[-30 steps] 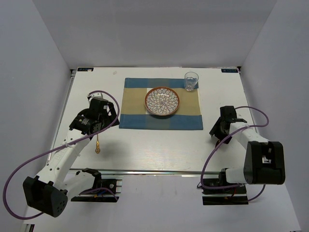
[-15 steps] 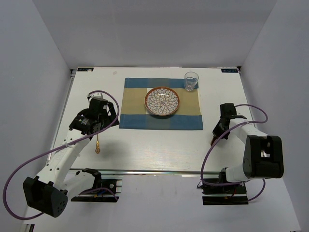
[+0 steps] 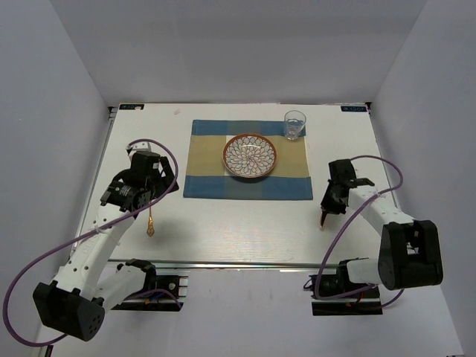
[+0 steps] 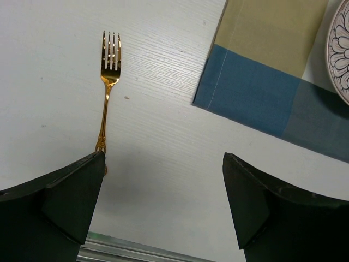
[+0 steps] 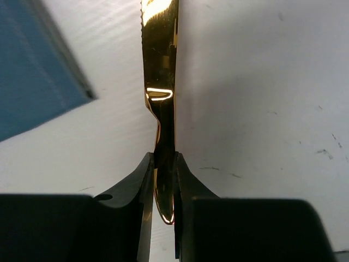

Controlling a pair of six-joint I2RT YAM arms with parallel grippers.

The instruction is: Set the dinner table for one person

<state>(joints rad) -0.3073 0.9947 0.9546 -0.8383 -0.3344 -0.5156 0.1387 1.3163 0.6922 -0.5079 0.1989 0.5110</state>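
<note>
The big white dinner table (image 3: 223, 230) is flat and smooth, with thin wood-like lines in it, and it lies under everything. A shiny metal rail (image 3: 245, 264) runs along its near edge by the arm bases. A soft cloth placemat (image 3: 208, 186) with blue and tan squares lies in the far middle of the table. A round plate (image 3: 250, 155) sits on the mat. It has a brown rim, and its inside shows a white and dark petal pattern. A small clear glass (image 3: 294, 125) stands up straight on the far right corner of the mat. I cannot tell if there is anything in it. A thin gold fork (image 4: 106, 93) lies flat on the bare table, left of the mat, with its points aimed away. The left gripper (image 4: 163, 158) hangs above it with its black fingers spread wide and nothing between them. The right gripper (image 5: 162, 158) pinches the handle of a shiny gold knife (image 5: 161, 82) with tiny teeth along its blade. It is over the bare table, just right of the mat.
</note>
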